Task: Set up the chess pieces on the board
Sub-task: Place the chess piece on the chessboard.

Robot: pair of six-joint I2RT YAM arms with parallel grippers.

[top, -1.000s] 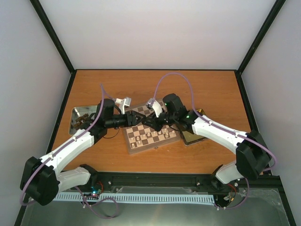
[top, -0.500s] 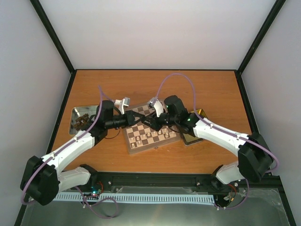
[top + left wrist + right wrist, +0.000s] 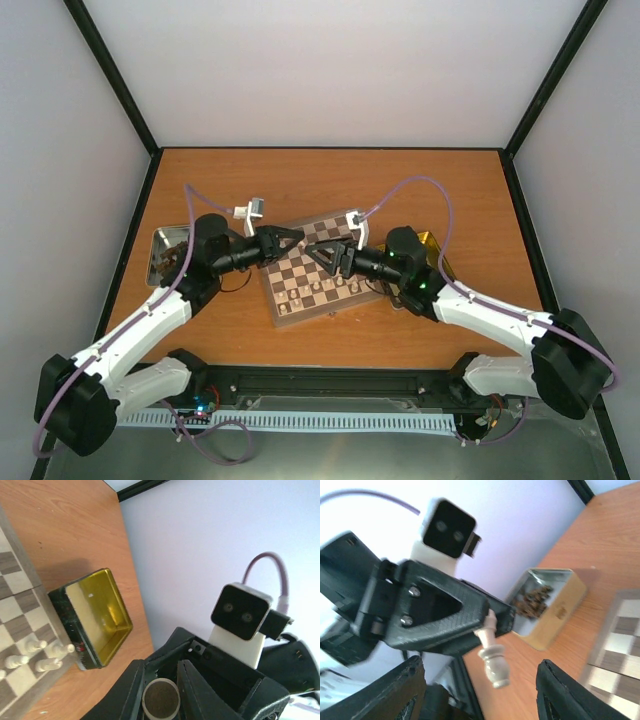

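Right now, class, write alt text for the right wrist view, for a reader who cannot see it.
The left gripper pinches a cream chess piece near its base, head hanging down, above the parted fingers of the right gripper. Behind, on the wooden table, stands a metal tray of dark pieces; a blurred corner of the board shows at right.

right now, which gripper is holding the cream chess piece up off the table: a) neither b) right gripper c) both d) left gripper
D: in the right wrist view the left gripper pinches the base end of the cream chess piece, while the right gripper stands wide open, not touching it.
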